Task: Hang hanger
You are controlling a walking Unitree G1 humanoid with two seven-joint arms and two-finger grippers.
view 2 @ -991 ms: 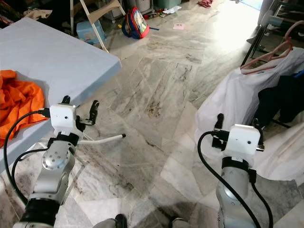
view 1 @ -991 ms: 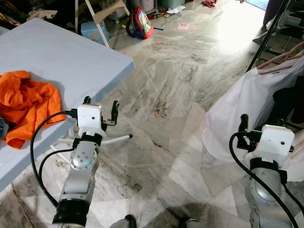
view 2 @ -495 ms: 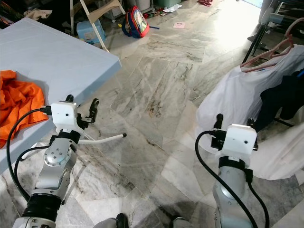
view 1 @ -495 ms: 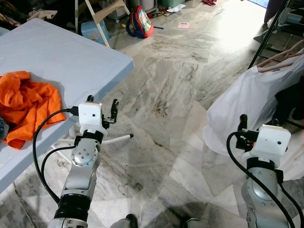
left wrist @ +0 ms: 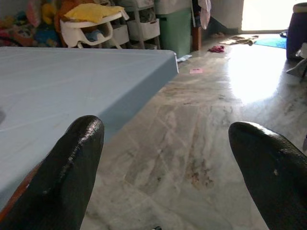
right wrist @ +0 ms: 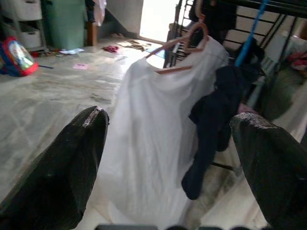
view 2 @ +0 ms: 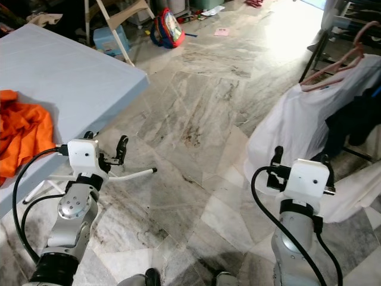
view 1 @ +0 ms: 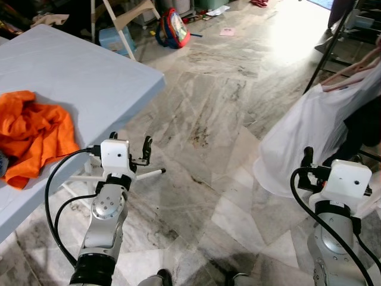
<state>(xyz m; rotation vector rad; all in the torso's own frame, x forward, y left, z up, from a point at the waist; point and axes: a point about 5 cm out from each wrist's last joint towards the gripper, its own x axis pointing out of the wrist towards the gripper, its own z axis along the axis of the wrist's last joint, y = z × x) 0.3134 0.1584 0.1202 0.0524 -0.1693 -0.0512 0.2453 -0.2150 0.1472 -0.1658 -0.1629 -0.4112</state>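
Left gripper (view 1: 128, 145) is sitting at about 8 o'clock in the head view, fingers spread apart with nothing between them, right off the corner of the one light blue table (view 1: 71, 77). One orange cloth (view 1: 33, 134) is bunched up on that table at 9 o'clock. Up at 12 o'clock there's one red and blue backpack (view 1: 173, 27) on the marble floor (view 1: 220, 113). Over at 4 o'clock the right gripper (view 2: 299, 159) is also wide open and empty, pointed at one white garment (right wrist: 148, 143) that's on a pink hanger (right wrist: 184, 45) already hooked on the dark rack (right wrist: 249, 5) at 2 o'clock. One dark garment (right wrist: 216, 115) hangs just beside the white one, touching it.
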